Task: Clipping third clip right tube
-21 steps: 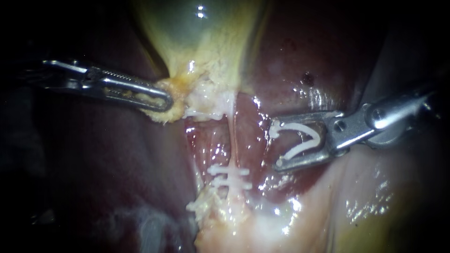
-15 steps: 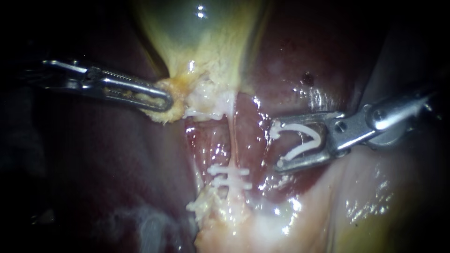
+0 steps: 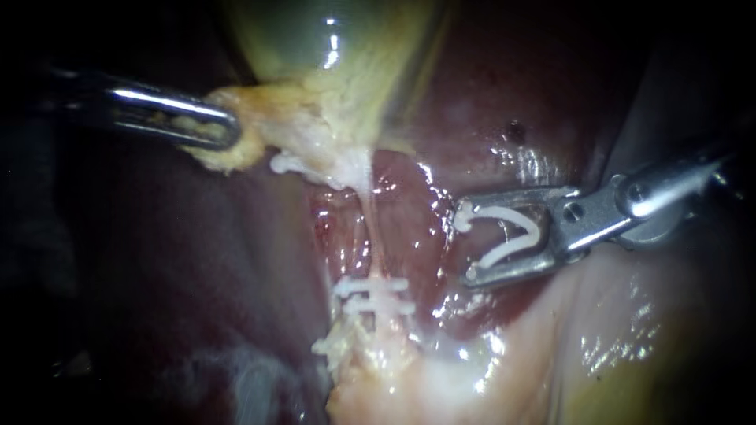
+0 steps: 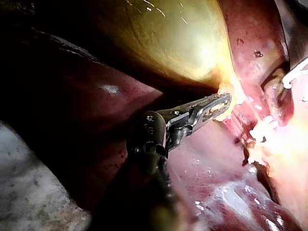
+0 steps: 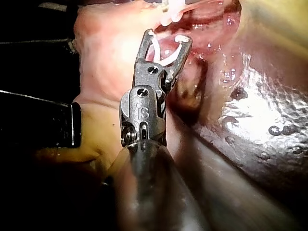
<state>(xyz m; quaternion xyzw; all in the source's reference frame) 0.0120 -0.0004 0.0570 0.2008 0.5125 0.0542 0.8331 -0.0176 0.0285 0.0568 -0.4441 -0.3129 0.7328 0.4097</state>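
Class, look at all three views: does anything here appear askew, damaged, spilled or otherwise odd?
Nothing stands out. Two clips sit level across the tube, the right instrument holds an open clip clear of it, and the left instrument grips the frayed edge of the gallbladder.

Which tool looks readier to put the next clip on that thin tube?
The right instrument: its jaws carry an open clip beside the tube. The left instrument is busy gripping the gallbladder.

The gallbladder [image 3: 339, 47] is glossy yellow-green, its fringe [image 3: 264, 130] pale yellow; the liver [image 3: 181, 260] dark maroon. The clips [image 3: 374, 295] on the tube [image 3: 368, 236] and the loaded clip [image 3: 508, 232] are white. The left instrument [image 3: 228, 134] and right instrument [image 3: 466, 244] are silvery.
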